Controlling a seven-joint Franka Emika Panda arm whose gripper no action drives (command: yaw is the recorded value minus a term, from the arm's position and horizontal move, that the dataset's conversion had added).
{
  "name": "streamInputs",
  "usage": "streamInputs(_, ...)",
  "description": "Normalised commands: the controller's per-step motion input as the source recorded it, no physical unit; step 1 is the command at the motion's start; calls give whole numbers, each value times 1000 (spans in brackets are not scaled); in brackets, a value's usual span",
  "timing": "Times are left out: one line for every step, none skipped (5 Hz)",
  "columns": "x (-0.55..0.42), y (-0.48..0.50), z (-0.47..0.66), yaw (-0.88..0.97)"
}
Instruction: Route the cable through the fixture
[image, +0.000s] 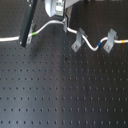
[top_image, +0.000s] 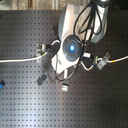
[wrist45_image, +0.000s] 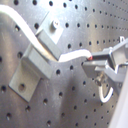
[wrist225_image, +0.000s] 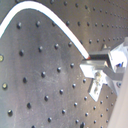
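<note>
A white cable (image: 92, 46) snakes across a black perforated table (image: 60, 95) in the first exterior view, running in from that first exterior view's left, rising to the gripper (image: 64, 22) near the top, then dipping through two grey clips and off to the first exterior view's right. A short green band (image: 31, 34) marks it near a tilted clip (image: 31, 28); a blue band (image: 107, 45) sits just left of the rightmost clip (image: 110, 40) and a yellow one to its right. The fixture (image: 77, 39), a small grey metal bracket with a forked top and a flat tab, stands between them, the cable passing its fork. In the first wrist view the cable (wrist45_image: 47, 45) lies in the bracket's (wrist45_image: 35, 64) channel, and the gripper (wrist45_image: 94, 59) pinches the cord just beyond it, fingers closed on it. The second wrist view shows the same grip (wrist225_image: 92, 60) on the arching cable (wrist225_image: 55, 17).
</note>
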Motion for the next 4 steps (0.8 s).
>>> streamInputs(332, 34, 85, 268)
streamInputs(249, -128, 136, 374)
streamInputs(-12, -5, 0, 0)
streamInputs(-364, -538, -3, -297)
